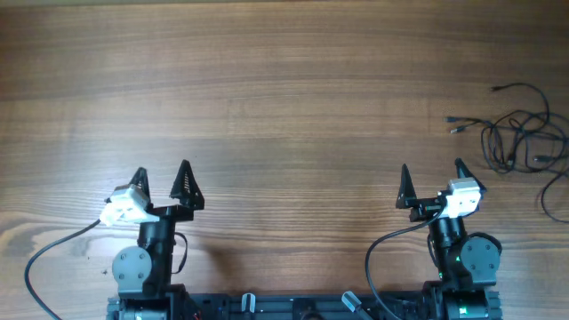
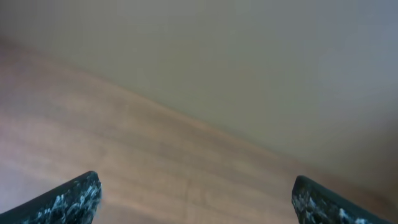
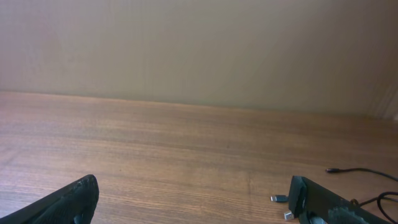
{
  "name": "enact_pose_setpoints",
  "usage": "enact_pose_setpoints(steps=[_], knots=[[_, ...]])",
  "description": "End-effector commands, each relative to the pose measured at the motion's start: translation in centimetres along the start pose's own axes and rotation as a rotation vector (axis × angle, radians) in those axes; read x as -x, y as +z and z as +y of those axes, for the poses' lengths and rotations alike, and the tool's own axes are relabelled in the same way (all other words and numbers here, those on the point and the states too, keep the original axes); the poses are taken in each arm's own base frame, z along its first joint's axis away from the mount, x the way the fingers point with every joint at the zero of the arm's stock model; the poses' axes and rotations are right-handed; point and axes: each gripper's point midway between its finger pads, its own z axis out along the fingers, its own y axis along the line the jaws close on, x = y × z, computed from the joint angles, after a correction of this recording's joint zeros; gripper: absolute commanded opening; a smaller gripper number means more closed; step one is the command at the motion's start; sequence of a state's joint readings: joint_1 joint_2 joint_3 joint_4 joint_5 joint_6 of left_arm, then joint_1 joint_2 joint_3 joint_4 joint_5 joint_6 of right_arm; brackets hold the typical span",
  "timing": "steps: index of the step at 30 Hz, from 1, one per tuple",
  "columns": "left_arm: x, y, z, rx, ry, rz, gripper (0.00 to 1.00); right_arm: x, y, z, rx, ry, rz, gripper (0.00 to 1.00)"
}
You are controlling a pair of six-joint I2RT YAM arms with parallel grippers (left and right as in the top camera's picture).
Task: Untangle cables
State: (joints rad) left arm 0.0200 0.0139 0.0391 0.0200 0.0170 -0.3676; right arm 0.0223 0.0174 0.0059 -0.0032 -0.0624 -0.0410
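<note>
Sitting at the near edge of the counter (image 1: 284, 89), the left arm (image 1: 147, 258) and the right arm (image 1: 462, 253) are folded back over their bases, each pointing its gripper toward the far side. Thick black leads (image 1: 40, 258) loop from both arms toward the near edge.

The left gripper (image 1: 162, 185) has its two black fingers spread wide with nothing between them. Its wrist view shows only the fingertips (image 2: 74, 198) at the lower corners, with blurred wood between them and a pale wall (image 2: 249, 62) beyond. The right gripper (image 1: 433, 182) is likewise spread wide and holds nothing, its fingers over bare wood.

Farther out and off to the right, well apart from either gripper, lie the cables (image 1: 520, 133). They are thin black cords heaped in a loose tangle near the counter's right edge. Loops cross one another in the middle of the heap, so I cannot tell how many cords there are. Two plug ends (image 1: 454, 130) stick out on the left of the heap, and one strand arcs out at its far side. Another loop trails toward the near right and runs off the edge of the overhead view. In the right wrist view, two small silvery plug ends (image 3: 278, 198) appear close beside the right-hand fingertip, and a thin cord with a dark tip lies farther back.
</note>
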Motion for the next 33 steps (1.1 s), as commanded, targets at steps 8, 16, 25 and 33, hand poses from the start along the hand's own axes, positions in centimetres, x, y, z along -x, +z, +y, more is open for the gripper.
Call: enact_pose_setpoints(steps=[8,16,25,33], knots=[[1.0,0.0,-0.8,-0.038,0.342,-0.08,1.0,0.4,-0.1,-0.2,-0.009,0.017,-0.016,1.0],[-3.9,-0.1,0.6,-0.022,0.383,0.131,1.0,0.4,-0.1,-0.2,-0.009,0.016,-0.016,1.0],[-4.6,-0.4,-1.9,-0.182,0.492,0.141,1.0,0.4,-0.1,-0.2,-0.009,0.017,-0.016,1.0],[-5.2,-0.6,-3.2,-0.248,0.511,0.149,1.0,0.4,-0.1,-0.2,-0.009,0.017,-0.016,1.0]])
